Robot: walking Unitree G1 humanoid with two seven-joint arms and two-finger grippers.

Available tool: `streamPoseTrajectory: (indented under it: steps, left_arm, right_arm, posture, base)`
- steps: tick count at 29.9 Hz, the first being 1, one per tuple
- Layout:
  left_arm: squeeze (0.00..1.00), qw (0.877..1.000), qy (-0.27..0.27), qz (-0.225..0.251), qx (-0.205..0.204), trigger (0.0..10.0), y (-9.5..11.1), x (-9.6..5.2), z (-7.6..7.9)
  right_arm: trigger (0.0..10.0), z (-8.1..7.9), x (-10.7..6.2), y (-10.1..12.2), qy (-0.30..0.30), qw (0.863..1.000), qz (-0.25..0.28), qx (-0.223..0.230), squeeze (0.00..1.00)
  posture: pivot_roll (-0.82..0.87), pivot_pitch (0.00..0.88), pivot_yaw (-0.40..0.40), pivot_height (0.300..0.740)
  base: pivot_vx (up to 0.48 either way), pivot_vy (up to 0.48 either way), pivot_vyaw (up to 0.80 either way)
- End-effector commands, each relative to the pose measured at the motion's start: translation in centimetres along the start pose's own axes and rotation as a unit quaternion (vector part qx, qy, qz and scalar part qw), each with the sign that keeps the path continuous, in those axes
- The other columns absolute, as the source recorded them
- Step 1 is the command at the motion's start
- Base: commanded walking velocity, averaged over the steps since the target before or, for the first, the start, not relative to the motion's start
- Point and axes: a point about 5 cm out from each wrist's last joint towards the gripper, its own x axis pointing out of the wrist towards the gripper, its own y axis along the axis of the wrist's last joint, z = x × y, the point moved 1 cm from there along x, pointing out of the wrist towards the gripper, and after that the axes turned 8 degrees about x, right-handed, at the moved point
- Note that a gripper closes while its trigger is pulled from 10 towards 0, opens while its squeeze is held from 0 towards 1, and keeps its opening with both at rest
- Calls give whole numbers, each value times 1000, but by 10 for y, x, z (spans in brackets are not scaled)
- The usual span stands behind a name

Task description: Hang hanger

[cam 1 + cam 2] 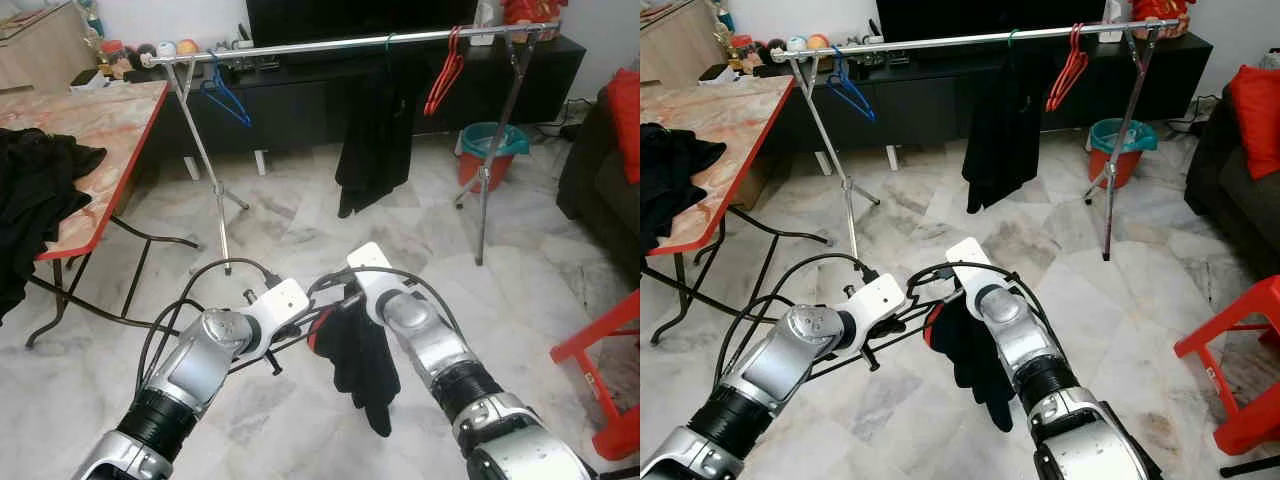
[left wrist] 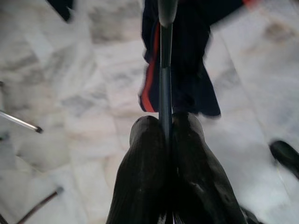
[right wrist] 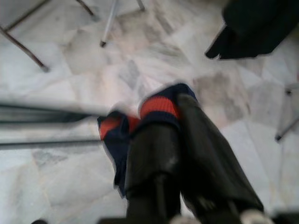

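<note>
2 pincers meet low: left pincer pinches 1 hanger; right pincer pinches its garment. Beyond, 1 rail carries 4 hangers.

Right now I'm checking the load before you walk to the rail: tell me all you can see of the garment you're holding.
The dark garment looks like soft knit fabric, navy to black, with a red ribbed band at its edge. It hangs limp above the marble floor between both arms, draped on a thin black hanger. The left gripper is shut on the hanger's bar; the right gripper is shut on the garment's red-banded edge.
</note>
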Motion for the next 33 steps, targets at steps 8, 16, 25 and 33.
streamPoseTrajectory:
  steps: [8, 16, 25, 33]
  left_arm:
    - [0, 998, 49, -46, -7, 10000, -11, -4, -18]
    - [0, 995, 39, -87, -6, 10000, -25, -3, -14]
    - [0, 990, 95, -107, -4, 10000, -28, -4, -27]
    - [0, 985, 118, -122, 10, 10000, -32, -5, -33]
  right_arm:
    - [10000, -15, -1, 12, 11, 1000, 16, -8, 0]
    - [10000, -16, -3, 19, 5, 1000, 23, -4, 0]
    - [10000, -24, -5, 24, 10, 1000, 25, 14, 0]
    - [10000, -40, -7, 19, 38, 999, 11, 2, 0]
  posture:
    - [45, 0, 77, 740]
    - [43, 0, 76, 740]
    - [42, 0, 75, 740]
    - [47, 0, 75, 740]
  base:
    - [0, 0, 0]
    - [0, 0, 0]
    - [0, 0, 0]
    - [0, 0, 0]
